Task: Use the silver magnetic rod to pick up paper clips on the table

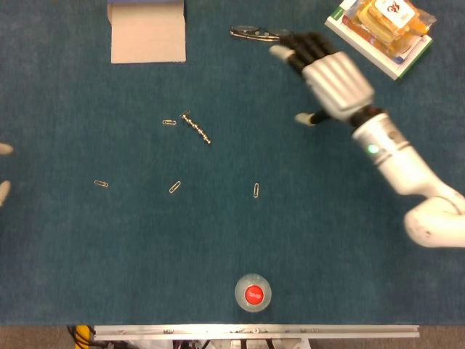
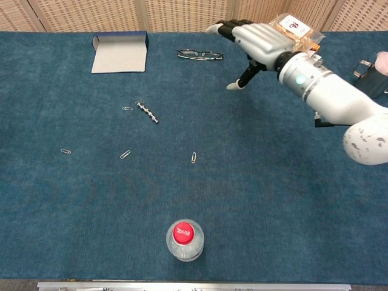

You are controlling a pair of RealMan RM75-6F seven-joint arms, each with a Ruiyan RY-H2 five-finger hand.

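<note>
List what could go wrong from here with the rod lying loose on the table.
1. The silver magnetic rod lies flat on the table, unheld; the right hand is open near the glasses, so regrasping a thin rod may fail.
2. One paper clip sits right beside the rod and may get knocked away.
3. The left hand is only just visible at the frame edge; its state is unclear.
</note>
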